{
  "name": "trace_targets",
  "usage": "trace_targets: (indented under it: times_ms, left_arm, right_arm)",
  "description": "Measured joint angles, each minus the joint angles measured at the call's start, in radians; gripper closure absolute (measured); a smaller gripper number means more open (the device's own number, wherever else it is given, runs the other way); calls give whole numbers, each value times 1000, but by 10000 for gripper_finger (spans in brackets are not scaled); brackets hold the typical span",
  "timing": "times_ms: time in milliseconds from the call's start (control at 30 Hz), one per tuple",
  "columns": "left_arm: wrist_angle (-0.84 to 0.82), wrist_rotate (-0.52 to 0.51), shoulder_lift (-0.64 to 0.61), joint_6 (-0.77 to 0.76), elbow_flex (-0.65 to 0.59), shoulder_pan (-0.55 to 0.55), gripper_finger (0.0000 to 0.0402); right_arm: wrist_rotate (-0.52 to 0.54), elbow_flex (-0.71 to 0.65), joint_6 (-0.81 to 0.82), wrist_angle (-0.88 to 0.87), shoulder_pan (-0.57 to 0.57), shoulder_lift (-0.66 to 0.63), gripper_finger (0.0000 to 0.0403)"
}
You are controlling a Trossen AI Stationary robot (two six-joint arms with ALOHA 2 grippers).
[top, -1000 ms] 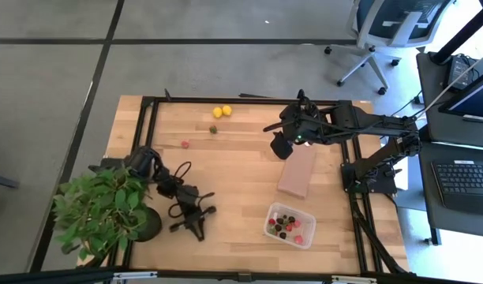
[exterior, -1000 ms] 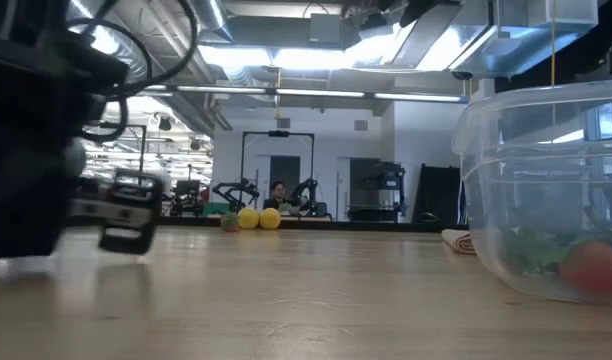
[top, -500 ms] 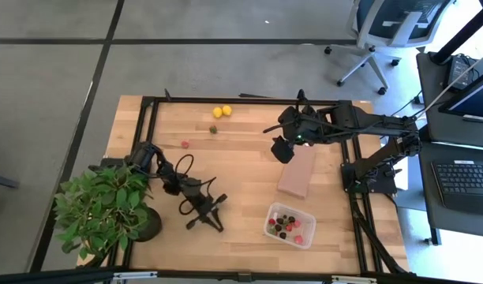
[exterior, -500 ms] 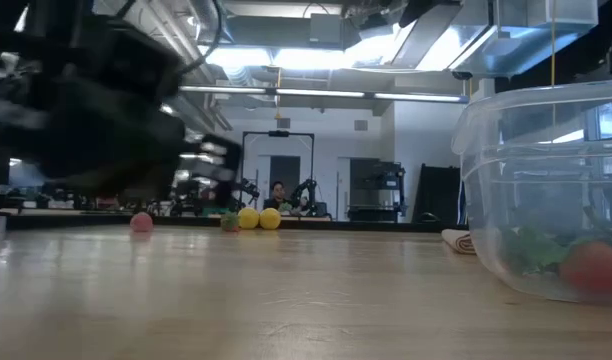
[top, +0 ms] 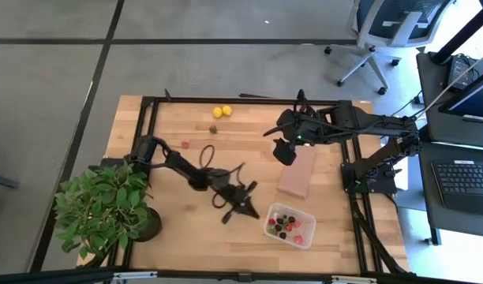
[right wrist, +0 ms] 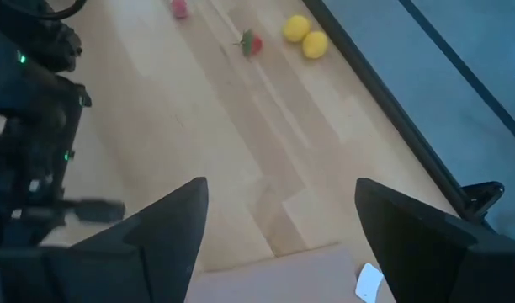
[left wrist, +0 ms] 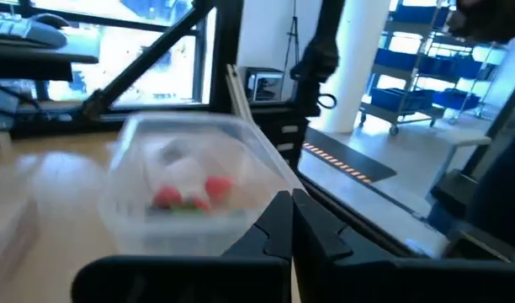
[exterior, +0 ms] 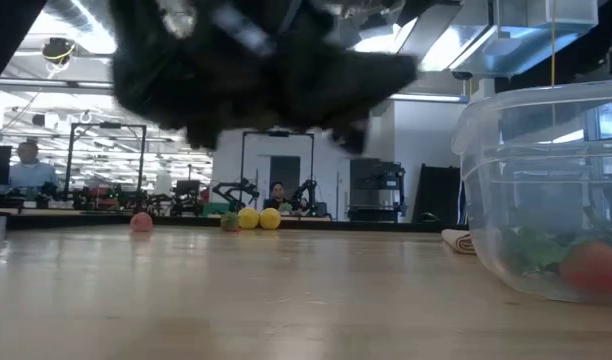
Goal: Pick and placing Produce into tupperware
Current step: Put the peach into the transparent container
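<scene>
Just ahead of the left gripper, its fingers pressed together on nothing, the clear tupperware holds red and dark produce.

Setting: robotics lab or open industrial workspace. Evidence: wooden table in a black metal frame on a grey concrete floor; office chair and laptop to the right; exposed ceiling ducts with strip lighting; further robot arms at far benches; blue bin shelving; a person seated far left.
</scene>
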Motion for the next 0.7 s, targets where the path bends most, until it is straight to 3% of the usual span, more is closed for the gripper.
trace_targets:
  times_ms: [167, 300, 467, 633, 700]
  left_arm:
    - [-365, 3, 0, 116, 223, 2, 398]
    - [-589, 4, -1, 177, 309, 7, 399]
    - [-558, 53, -46, 131, 323, 40, 400]
    - [-571, 106, -144, -159, 325, 152, 400]
    - [-615, 115, -202, -202, 324, 202, 401]
  right_arm:
    - [-1, 0, -13, -17, 3, 0, 102]
    - [-49, 0, -10, -51, 3, 0, 102]
    - [-100, 0, 22, -55, 3, 0, 102]
    - [-97, 0, 44, -54, 3, 0, 102]
    - [-97, 0, 43, -49, 3, 0, 102]
